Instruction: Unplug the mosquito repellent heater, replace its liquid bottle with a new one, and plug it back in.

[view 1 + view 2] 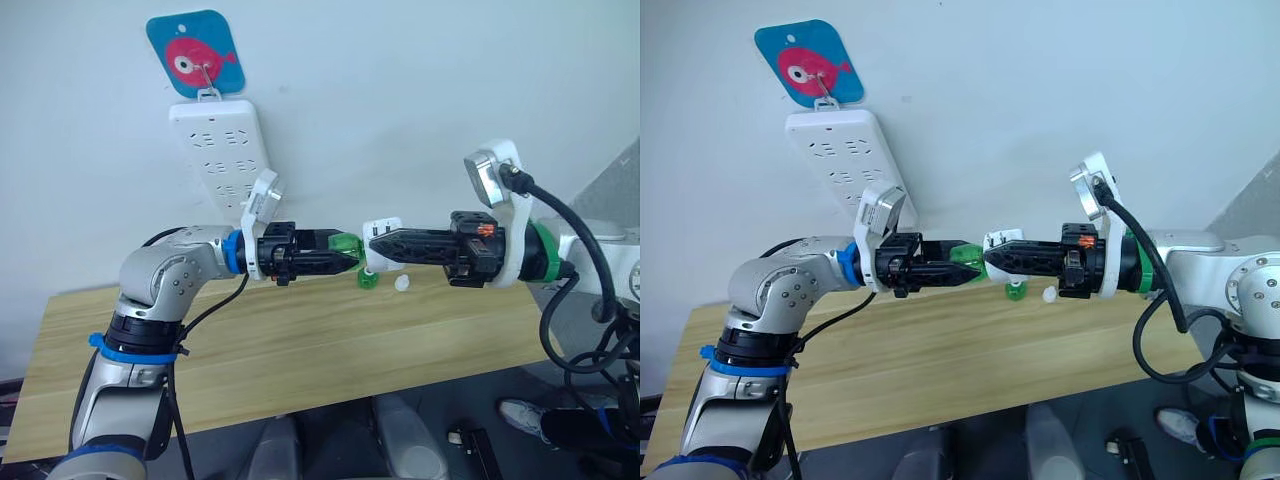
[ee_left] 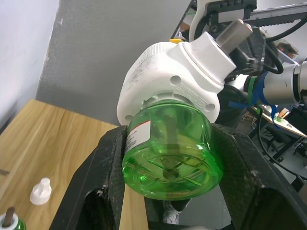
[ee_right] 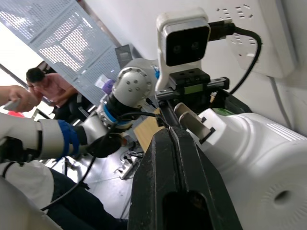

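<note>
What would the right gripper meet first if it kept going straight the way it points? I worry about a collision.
Probably the left gripper, which faces it and holds the green bottle of the heater beside the right gripper's fingers.

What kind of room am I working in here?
Probably a lab or workshop set up as a test station: a wooden table against a plain wall, a power strip hung from a hook, and a seated person near perforated metal panels.

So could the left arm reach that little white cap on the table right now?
Probably not yet: the left gripper is shut on the green bottle, attached to the heater. The white cap lies unobstructed on the table.
</note>
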